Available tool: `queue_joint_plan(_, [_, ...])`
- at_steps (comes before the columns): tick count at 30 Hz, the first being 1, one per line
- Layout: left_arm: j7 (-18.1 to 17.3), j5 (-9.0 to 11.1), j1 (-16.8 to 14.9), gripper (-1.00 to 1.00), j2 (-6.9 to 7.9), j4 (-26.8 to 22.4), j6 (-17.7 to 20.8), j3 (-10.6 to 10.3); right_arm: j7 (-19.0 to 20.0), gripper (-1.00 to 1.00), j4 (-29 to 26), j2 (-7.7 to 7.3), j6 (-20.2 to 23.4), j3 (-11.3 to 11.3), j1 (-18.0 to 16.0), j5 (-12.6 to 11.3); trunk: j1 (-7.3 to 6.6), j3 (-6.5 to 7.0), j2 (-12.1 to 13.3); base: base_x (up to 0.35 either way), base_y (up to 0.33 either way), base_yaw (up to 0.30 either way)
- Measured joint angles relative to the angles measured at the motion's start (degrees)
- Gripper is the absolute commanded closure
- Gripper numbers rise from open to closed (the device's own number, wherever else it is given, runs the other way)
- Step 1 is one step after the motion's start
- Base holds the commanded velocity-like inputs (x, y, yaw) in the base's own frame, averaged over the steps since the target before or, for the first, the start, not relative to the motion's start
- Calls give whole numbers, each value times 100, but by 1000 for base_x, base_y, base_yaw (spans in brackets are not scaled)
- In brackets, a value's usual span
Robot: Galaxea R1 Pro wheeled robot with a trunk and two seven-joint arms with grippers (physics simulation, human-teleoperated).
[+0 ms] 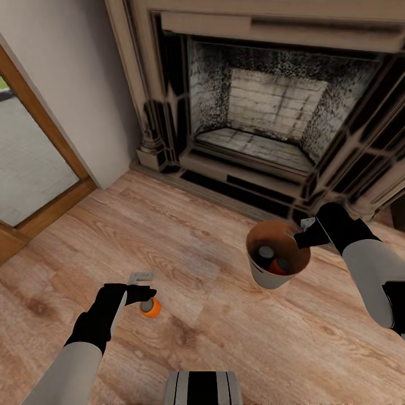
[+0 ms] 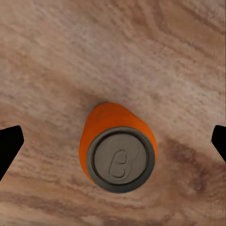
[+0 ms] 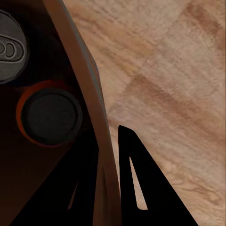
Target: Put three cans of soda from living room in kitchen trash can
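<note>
While the robot stands on the wood floor (image 1: 214,292) in front of the fireplace (image 1: 270,112), three soda cans can be counted: two orange and one dark. One orange can (image 1: 150,307) stands upright on the floor by itself, well apart from the bucket. The other orange can (image 1: 279,266) and the dark can (image 1: 264,256) sit side by side inside the bucket (image 1: 270,275), a single pale grey pail with a brown inside that stands on the floor just in front of the hearth. In the right wrist view the two cans in the pail show as round ends deep in the brown interior, the orange one (image 3: 49,115) and the dark one (image 3: 7,47), with the bucket's rim (image 3: 92,99) running between them and the bare boards.

Two grippers are in sight. The left gripper (image 1: 142,288) hangs directly over the lone orange can, its fingers spread wide. From the left wrist camera the can's silvery top (image 2: 121,159) sits midway between the two black fingertips (image 2: 9,146), which stand clear of it on either side without touching it.

The right gripper (image 1: 304,232) is at the far rim of the bucket. Its two black fingers (image 3: 141,188) straddle the wall, one inside and one outside, pinched onto the rim.

A wood-framed glass door (image 1: 34,169) stands to the robot's left.
</note>
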Motion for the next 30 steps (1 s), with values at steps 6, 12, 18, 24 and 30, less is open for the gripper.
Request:
queue_joint_plan(6, [2,2,0,-100,-2,3,0,0,-5,100,-3,-8,-8,-2,-113,27,4,-99,-3,1,0,0])
queue_joint_plan(12, [14,-1,0,-100,-3,-3,-4,0,-2,100,94,-9,-6,198,-495,-3,7,-174,-4,0,0,0])
queue_joint_plan(18, [23,-3,0,-100,-10,3,-8,0,-2,100,432,3,-3,387,-846,14,23,-362,-12,0,0,0])
queue_joint_plan(24, [24,-6,0,-100,-11,1,-16,-2,-3,100,551,5,-5,426,-956,18,33,-506,-18,0,0,0])
queue_joint_plan(30, [18,1,0,-100,-12,-1,-33,-3,6,100,605,20,14,427,-987,-50,33,-561,-18,9,-57,0])
